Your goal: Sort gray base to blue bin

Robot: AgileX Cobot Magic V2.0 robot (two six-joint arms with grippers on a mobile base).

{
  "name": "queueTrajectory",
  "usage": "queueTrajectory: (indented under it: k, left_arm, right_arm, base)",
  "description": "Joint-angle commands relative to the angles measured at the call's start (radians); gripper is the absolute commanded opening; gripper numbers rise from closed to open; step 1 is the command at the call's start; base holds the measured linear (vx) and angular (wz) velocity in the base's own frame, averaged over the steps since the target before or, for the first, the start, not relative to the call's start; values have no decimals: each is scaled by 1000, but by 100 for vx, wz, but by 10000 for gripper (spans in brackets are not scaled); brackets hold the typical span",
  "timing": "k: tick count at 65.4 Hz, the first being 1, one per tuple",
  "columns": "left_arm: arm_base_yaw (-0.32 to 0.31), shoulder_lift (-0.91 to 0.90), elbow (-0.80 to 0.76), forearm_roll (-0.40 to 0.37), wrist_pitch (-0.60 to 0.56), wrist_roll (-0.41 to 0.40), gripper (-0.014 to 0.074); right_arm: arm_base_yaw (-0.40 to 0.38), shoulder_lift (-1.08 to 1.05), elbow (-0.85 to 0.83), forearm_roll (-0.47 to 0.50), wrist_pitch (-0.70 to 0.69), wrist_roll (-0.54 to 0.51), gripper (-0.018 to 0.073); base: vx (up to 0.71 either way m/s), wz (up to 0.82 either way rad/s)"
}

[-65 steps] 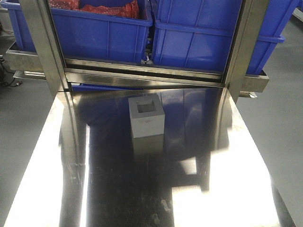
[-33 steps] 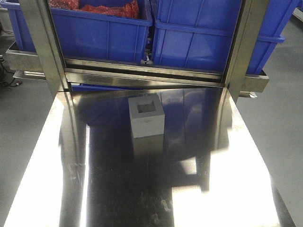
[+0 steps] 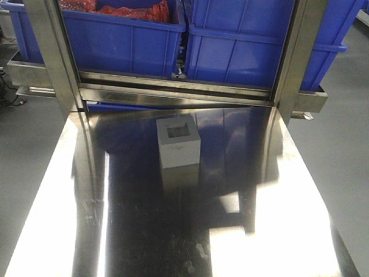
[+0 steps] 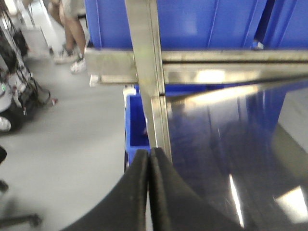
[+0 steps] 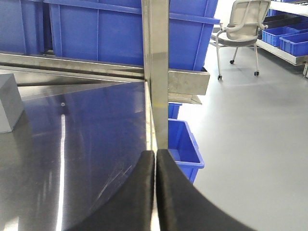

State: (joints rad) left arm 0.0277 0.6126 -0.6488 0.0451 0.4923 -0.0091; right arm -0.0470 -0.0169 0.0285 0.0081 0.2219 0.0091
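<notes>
The gray base (image 3: 179, 142) stands upright on the shiny steel table (image 3: 173, 231), its dark square recess facing up, just in front of the shelf. Its corner also shows at the left edge of the right wrist view (image 5: 8, 103). Two blue bins sit side by side on the shelf behind it, a left blue bin (image 3: 124, 43) and a right blue bin (image 3: 253, 52). My left gripper (image 4: 149, 153) is shut with nothing in it, near the table's left post. My right gripper (image 5: 155, 154) is shut and empty, at the table's right edge. Neither shows in the front view.
Steel uprights (image 3: 55, 57) (image 3: 297, 57) frame the shelf at both table corners. Red mesh material (image 3: 132, 8) fills the left bin. Smaller blue bins stand on the floor to the left (image 4: 137, 122) and to the right (image 5: 185, 144). A chair (image 5: 243, 26) and a person's legs (image 4: 72, 29) are nearby.
</notes>
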Motion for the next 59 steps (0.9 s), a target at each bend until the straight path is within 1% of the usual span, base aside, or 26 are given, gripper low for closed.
queueTrajectory:
  k: [1, 7, 9, 12, 18, 19, 21, 22, 25, 26, 31, 40, 51, 55, 59]
  left_arm:
    - [-2, 23, -42, -3, -49, -7, -4]
    - [-2, 23, -42, -2, -47, -7, 36]
    - [-2, 23, -42, -2, -47, -7, 62]
    - [-2, 23, -42, -2, -46, -7, 125]
    - [-2, 23, -42, -3, -44, -7, 303]
    - [-2, 23, -42, -4, -44, -7, 351]
    - [-2, 23, -42, -6, -44, -7, 418]
    - [-2, 23, -42, -6, -44, -7, 468]
    - [-2, 23, -42, -6, -43, -7, 565]
    - [-2, 23, -42, -6, -42, -7, 610]
    - [-2, 23, -42, -6, -36, -7, 736]
    - [-2, 23, -42, -3, -36, -7, 723]
    - [-2, 23, -42, -4, -56, -7, 673]
    - [-2, 23, -42, -19, -78, -7, 650]
    - [-2, 28, -42, -53, -114, -1, 626]
  right_arm:
    - [0, 1, 0, -8, -74, -9, -5]
    - [0, 1, 0, -8, -74, -9, -5]
    - [0, 1, 0, -8, -74, -9, -5]
    - [0, 1, 0, -8, -74, -9, -5]
    - [0, 1, 0, -8, -74, -9, -5]
    - [0, 1, 0, -8, -74, -9, -5]
    - [0, 1, 0, -8, -74, -9, -5]
    - [0, 1, 0, -8, -74, -9, -5]
    - [0, 1, 0, -8, -74, -9, -5]
    - [0, 1, 0, -8, -74, -9, -5]
    - [0, 1, 0, -8, -74, -9, -5]
    - [0, 1, 0, -8, -74, -9, -5]
    - [0, 1, 0, -8, -74, -9, -5]
    - [0, 1, 0, -8, -74, -9, -5]
    - [0, 1, 0, -8, -74, -9, -5]
  base:
    - [0, 0]
    - [0, 0]
    - [0, 0]
    - [0, 0]
    - [0, 0]
    - [0, 0]
    - [0, 0]
    - [0, 0]
    - [0, 0]
    - [0, 0]
    - [0, 0]
    - [0, 0]
    - [0, 0]
    - [0, 0]
    - [0, 0]
